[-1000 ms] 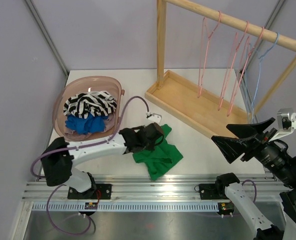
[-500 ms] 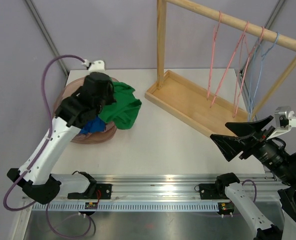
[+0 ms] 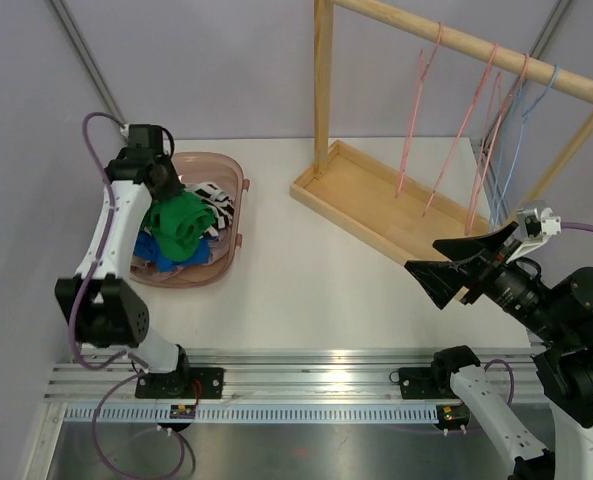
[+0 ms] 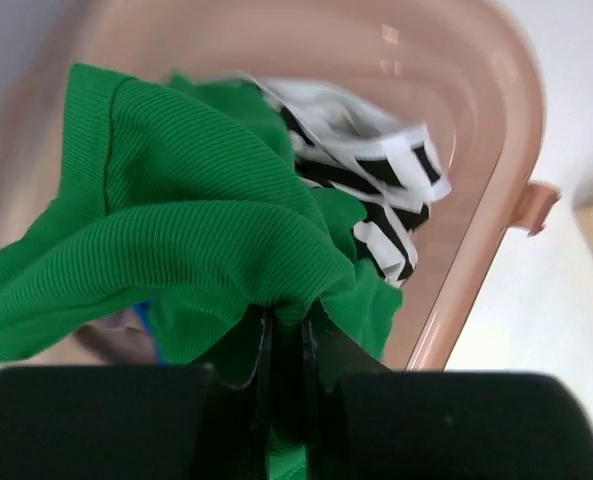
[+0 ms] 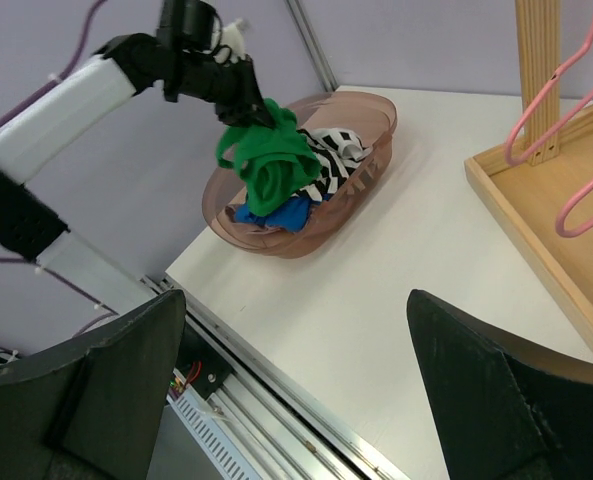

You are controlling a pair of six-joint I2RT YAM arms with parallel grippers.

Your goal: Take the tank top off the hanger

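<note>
The green tank top (image 3: 179,222) hangs bunched over the pink basket (image 3: 238,215), free of any hanger. My left gripper (image 3: 168,200) is shut on a fold of it; in the left wrist view the tank top (image 4: 196,230) is pinched between the jaws of that gripper (image 4: 286,320). The right wrist view shows the tank top (image 5: 271,165) dangling from the left gripper (image 5: 251,105) above the basket (image 5: 366,105). Bare pink hangers (image 3: 416,110) and a blue hanger (image 3: 516,140) hang on the wooden rack (image 3: 376,205). My right gripper (image 3: 421,254) is open and empty above the table's right side (image 5: 296,300).
The basket holds a black-and-white striped garment (image 3: 214,205) and blue cloth (image 3: 156,250) under the tank top. The wooden rack's tray takes up the back right of the table. Purple walls stand close on the left and behind.
My left arm lifted the green tank top off the table front and swung it back-left over the basket. The bare hangers sway. The right gripper shifted slightly left, still open.
</note>
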